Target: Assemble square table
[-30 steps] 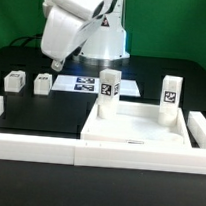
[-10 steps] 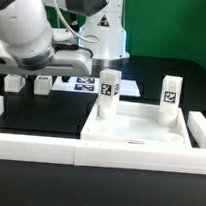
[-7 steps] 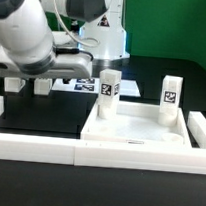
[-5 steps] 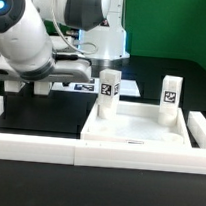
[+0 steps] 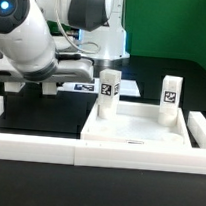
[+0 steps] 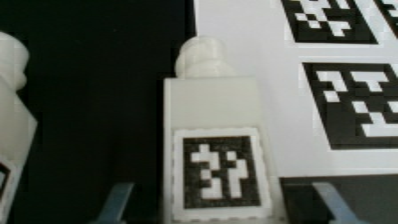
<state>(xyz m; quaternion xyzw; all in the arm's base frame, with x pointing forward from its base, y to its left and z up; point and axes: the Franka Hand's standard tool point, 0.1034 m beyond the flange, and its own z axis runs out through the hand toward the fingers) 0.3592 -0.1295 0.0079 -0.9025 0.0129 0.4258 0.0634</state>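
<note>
A white table leg [image 6: 217,140] lies on the black table, its black-and-white tag facing the wrist camera and its rounded screw tip [image 6: 205,55] pointing away. My gripper [image 6: 219,196] straddles its near end. One finger [image 6: 121,202] stands on each side of the leg, and the gripper is closing on it. A second loose leg [image 6: 11,100] lies beside it. In the exterior view, the square tabletop [image 5: 139,126] lies at the front right with two legs [image 5: 110,93] [image 5: 170,96] standing upright in its far corners. My arm [image 5: 35,48] hides the loose legs there.
The marker board [image 6: 338,70] lies right beside the leg under the gripper, and it shows as a marker board [image 5: 89,86] behind the arm. A long low white border wall [image 5: 47,147] runs along the front, with end blocks at both sides.
The arm swung in from the back and came down over the two loose legs at the exterior view's left, covering them. Over the last second it shifted slightly to the right.
</note>
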